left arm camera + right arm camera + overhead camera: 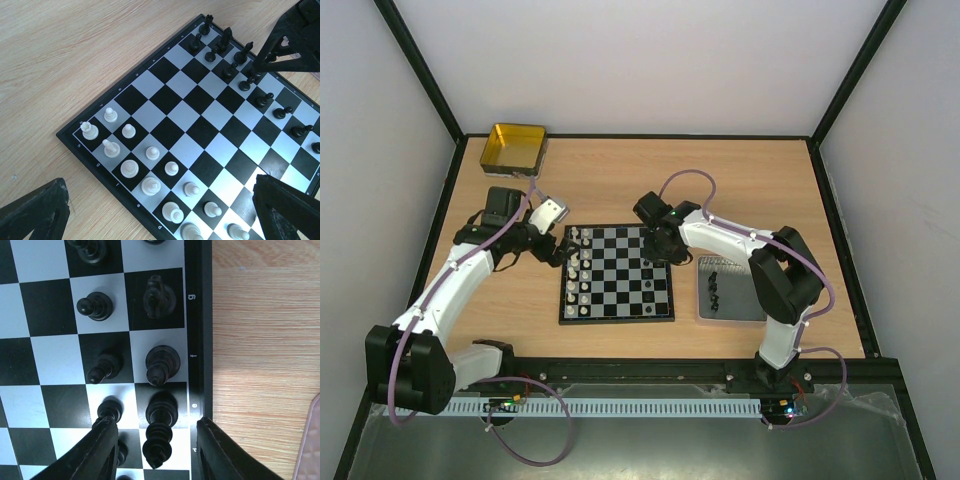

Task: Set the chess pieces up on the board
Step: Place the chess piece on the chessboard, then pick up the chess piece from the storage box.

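Nearest, at the near edge of the table (620,180): both arm bases, side by side. Left arm stretched up the left side, right arm reaching left over the board's right edge.

Just past the right base: grey tray (745,300), flat on the table, just beside the right edge of the board (615,272). On the tray's far left part: a few spare black pieces (713,283).

Board square-on at mid-table, between the two arms. Along its left edge: white pieces (129,168), upright in two rows. Along its right edge: black pieces (263,100), upright too, with the edge row filled from the far corner down to the right gripper.

Right gripper (156,430) low over that edge row, about midway along the side, jaws partly apart. Between the fingers (107,450): tall black piece (159,447), standing on a dark square against the border. Clear gap on either side of it, so free of both fingers, not gripped. On the squares beyond it: more black pieces of the same row, a horse-headed one among them.

Left gripper (159,180) hung by the board's left edge near the far corner, facing across the white rows. Jaws spread wide, nothing between them, touching nothing.

Farthest, at the far left corner of the table: yellow tin (515,150), open on top, well apart from the board.
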Tool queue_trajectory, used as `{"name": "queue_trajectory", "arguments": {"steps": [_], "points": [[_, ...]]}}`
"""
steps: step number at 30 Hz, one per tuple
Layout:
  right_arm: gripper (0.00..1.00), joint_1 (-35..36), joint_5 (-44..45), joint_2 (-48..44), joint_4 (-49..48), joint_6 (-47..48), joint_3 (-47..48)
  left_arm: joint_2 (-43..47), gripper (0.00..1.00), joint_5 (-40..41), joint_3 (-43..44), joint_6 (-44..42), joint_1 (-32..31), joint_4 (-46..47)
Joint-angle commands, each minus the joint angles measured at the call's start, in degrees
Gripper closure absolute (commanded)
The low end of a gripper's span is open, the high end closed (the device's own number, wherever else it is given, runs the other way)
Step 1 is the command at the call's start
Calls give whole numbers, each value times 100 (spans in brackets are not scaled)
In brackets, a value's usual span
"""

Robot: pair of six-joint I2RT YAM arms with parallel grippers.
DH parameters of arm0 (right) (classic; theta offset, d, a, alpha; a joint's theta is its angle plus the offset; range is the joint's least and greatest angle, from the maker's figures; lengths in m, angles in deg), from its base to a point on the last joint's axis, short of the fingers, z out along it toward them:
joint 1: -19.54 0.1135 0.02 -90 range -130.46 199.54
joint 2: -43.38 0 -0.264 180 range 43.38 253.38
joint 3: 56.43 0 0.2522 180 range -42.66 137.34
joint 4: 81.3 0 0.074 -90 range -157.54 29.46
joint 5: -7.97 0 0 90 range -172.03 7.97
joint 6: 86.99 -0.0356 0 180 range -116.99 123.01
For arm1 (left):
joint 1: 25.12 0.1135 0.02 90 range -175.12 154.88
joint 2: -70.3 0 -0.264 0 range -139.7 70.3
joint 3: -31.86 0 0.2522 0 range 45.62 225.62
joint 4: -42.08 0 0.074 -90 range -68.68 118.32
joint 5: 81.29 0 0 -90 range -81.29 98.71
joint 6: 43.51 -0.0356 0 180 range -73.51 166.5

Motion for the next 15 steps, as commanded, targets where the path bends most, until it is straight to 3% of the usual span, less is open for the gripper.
{"name": "queue_trajectory", "arguments": {"steps": [1, 7, 15], "points": [[58, 41, 293, -260, 173, -69, 189, 49, 1, -76, -60, -29, -30, -1], [59, -80, 856, -1119, 591, -171, 73, 49, 1, -39, -29, 30, -30, -8], [62, -979, 914, -2535, 785, -57, -1270, -14, 1, 60, 5, 92, -30, 15]]}}
